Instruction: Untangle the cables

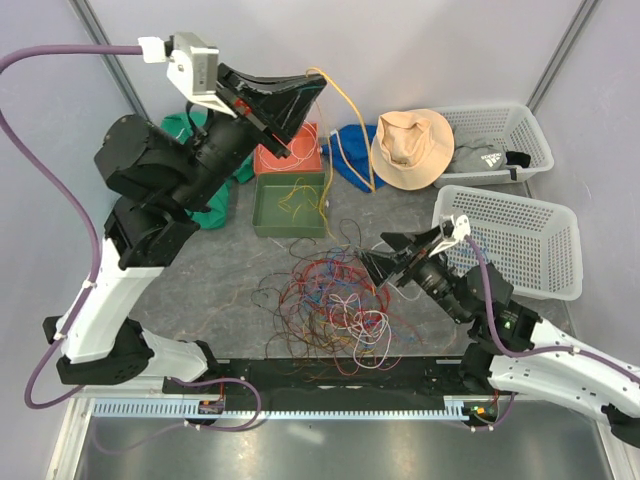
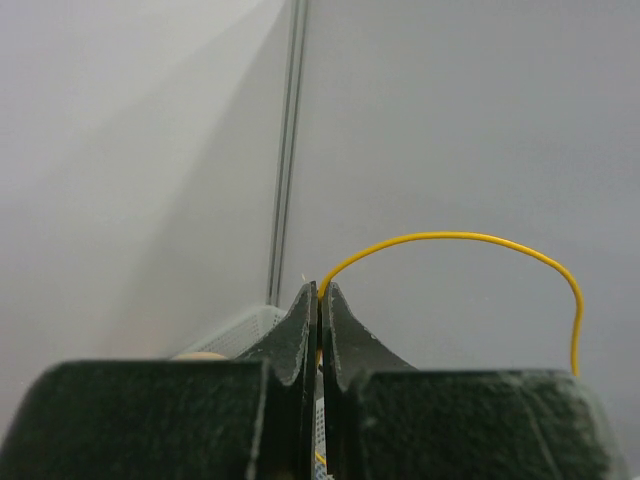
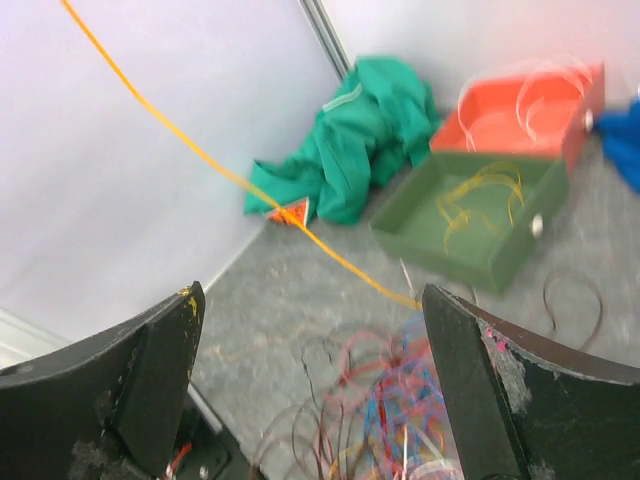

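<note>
Left claw (image 1: 305, 92) is raised high, above and behind the green tray (image 1: 262, 222), jaws pinched tight on one yellow cable (image 1: 352, 125). The left wrist view shows that cable (image 2: 450, 236) arching out of the closed tips. It loops down past the tray's right side toward the table (image 1: 220, 280). In the right wrist view its low end seems to reach the heap by the tray's front corner; can't tell if it's caught there. The tray already holds a few yellow strands. The rest of the cables (image 1: 335, 300) lie in a mixed red, blue, white and purple heap just in front of the tray. Right claw (image 1: 372, 258) is well above the table, front-right of the tray at the heap's right edge, jaws spread wide, nothing in them.

Step, my read: drawing one yellow strand out of the heap for sorting. The next move calls for a slow pull until the tail comes free, without dragging neighbours, then a drop into the tray.
</note>
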